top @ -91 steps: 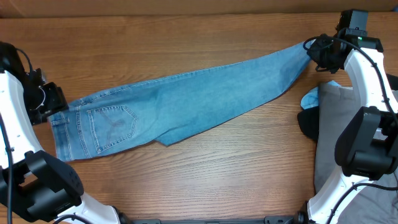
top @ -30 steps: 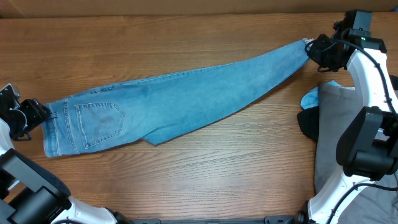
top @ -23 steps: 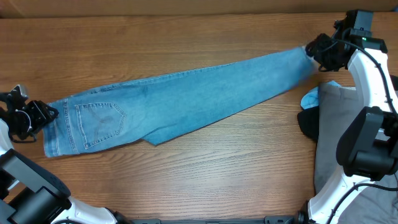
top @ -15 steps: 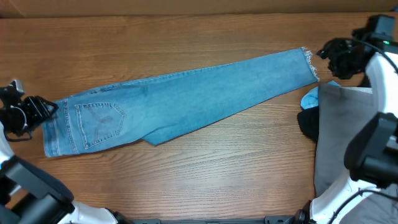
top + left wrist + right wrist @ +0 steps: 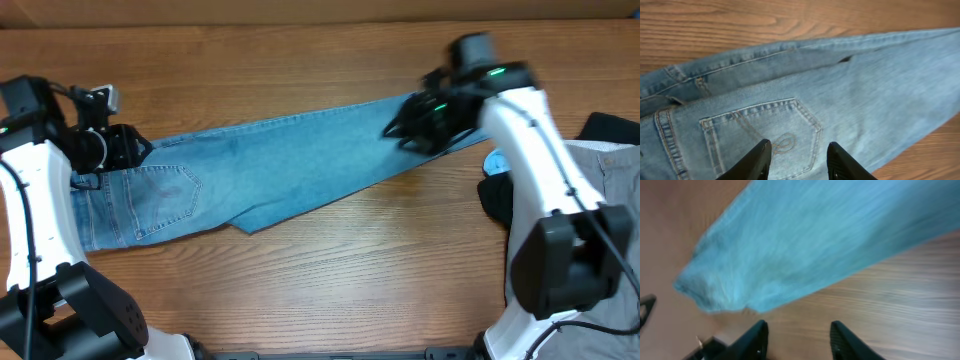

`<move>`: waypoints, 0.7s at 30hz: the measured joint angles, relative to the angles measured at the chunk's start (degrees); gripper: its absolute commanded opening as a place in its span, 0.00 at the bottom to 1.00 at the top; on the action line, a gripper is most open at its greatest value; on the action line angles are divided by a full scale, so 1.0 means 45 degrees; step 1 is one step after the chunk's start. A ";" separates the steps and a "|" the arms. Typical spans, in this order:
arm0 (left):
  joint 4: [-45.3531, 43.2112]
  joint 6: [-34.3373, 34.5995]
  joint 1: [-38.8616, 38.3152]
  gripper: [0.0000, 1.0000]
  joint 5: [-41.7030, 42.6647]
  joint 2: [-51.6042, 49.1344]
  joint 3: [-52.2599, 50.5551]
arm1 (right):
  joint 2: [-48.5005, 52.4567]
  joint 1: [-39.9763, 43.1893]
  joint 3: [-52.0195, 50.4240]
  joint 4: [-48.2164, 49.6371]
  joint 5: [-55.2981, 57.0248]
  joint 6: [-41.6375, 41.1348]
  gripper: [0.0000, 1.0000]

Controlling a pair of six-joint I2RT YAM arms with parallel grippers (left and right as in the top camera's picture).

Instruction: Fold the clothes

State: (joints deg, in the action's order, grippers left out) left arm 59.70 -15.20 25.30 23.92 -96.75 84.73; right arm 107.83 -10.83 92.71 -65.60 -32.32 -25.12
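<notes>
The jeans (image 5: 300, 165) lie flat across the wooden table (image 5: 350, 270), slanting from the waistband at the left up to the leg end at the right, with the back pocket (image 5: 165, 200) facing up. A pointed corner of denim sticks out along the lower edge near the middle. The left gripper (image 5: 128, 150) hangs over the waistband end, just above the pocket. From its own camera, its fingers (image 5: 762, 157) stand a modest way apart with nothing between them, and the stitched pocket (image 5: 760, 130) sits right below. The right gripper (image 5: 405, 125) is over the far part of the leg, smeared with blur from above. Its wrist view is blurred too, but the two fingers (image 5: 757, 337) show a clear gap and hold nothing, with the denim ahead of them and bare wood under them. I can't tell whether either gripper touches the cloth. Off to the right, beside that arm, lie grey trousers (image 5: 612, 185), a small black garment (image 5: 494, 203) and a pale-blue scrap (image 5: 497, 160).
</notes>
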 measured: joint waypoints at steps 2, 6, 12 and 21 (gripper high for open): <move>-0.0019 0.0049 -0.0160 0.36 -0.0476 -0.0024 0.0005 | 0.0000 -0.1088 -0.0792 0.0709 -0.0058 -0.0539 0.34; -0.0121 0.0243 -0.0112 0.34 -0.1234 -0.0355 0.0005 | 0.0005 -0.3356 -0.2909 0.3643 -0.0199 -0.2098 0.33; -0.0185 0.0379 -0.0102 0.32 -0.1749 -0.1593 0.0000 | 0.0019 -0.6251 -0.5221 0.8709 -0.0539 -0.4692 0.32; -0.0986 0.0481 -0.0102 0.32 -0.2074 -0.3206 0.0000 | 0.0019 -0.7718 -0.5634 1.0001 -0.0146 -0.7368 0.37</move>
State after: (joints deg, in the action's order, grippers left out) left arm 55.27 -13.04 24.84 14.59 -111.18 84.73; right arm 107.92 -45.56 67.35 -20.60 -32.97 -58.28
